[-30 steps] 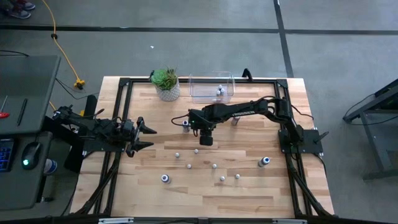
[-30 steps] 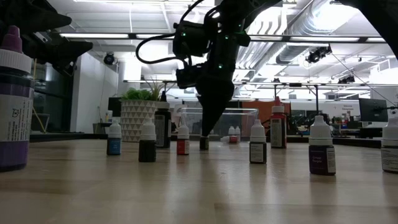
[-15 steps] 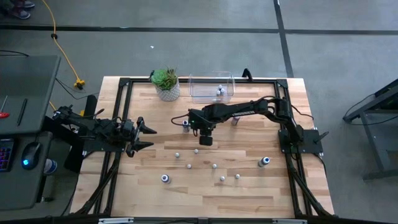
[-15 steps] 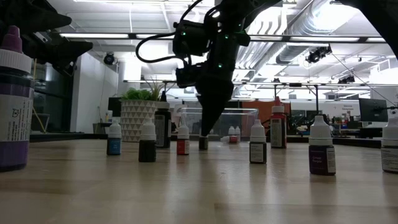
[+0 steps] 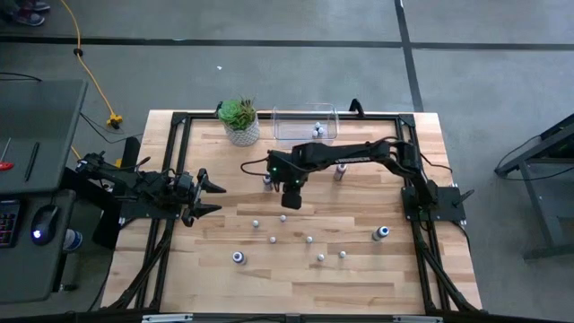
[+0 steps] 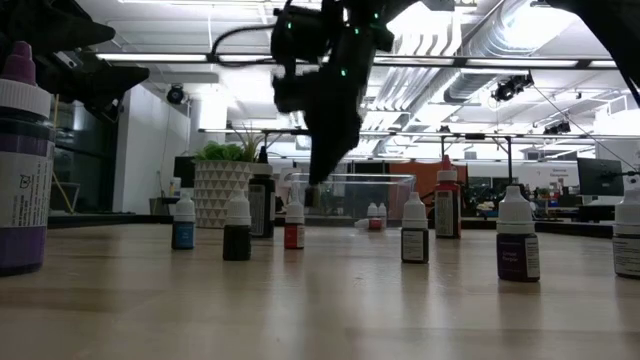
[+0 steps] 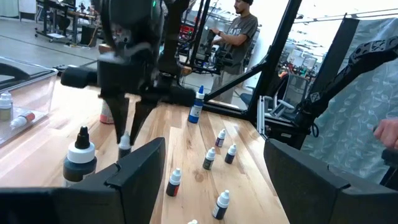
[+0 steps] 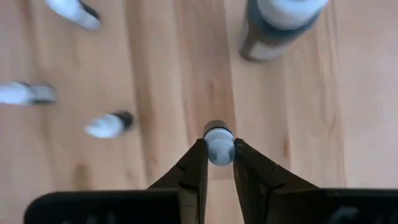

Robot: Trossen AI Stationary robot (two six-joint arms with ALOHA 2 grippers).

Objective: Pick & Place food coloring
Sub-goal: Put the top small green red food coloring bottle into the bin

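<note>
The food coloring is a scatter of tiny pale-capped bottles (image 5: 308, 240) standing upright on their bases on the wooden table, plus a few bigger ones (image 5: 381, 233). My right gripper (image 5: 289, 199) hovers over the table's middle, pointing down, shut on one tiny bottle (image 8: 219, 144). The left wrist view shows that bottle (image 7: 124, 143) under the dark fingers. My left gripper (image 5: 211, 197) waits open near the table's left edge. A bigger black-topped bottle (image 5: 267, 182) stands just beyond the right gripper. My right gripper pinches the tiny bottle at its white cap (image 8: 219, 152), one finger (image 8: 196, 163) on each side. The fingers come from above, pointing down. The bottle hangs upright below them, lifted clear of the table (image 7: 124, 147).
A clear plastic bin (image 5: 305, 136) with a few bottles inside sits at the far edge, beside a green potted plant (image 5: 239, 121). More bottles stand toward the near side (image 5: 238, 257). A person (image 7: 239, 37) stands in the room beyond the table.
My right gripper has risen straight up from the table and drifted slightly toward the far-left, after closing on a tiny bottle. The tiny bottle it holds stood on the table before and is now lifted clear. The other bottles have not moved.
</note>
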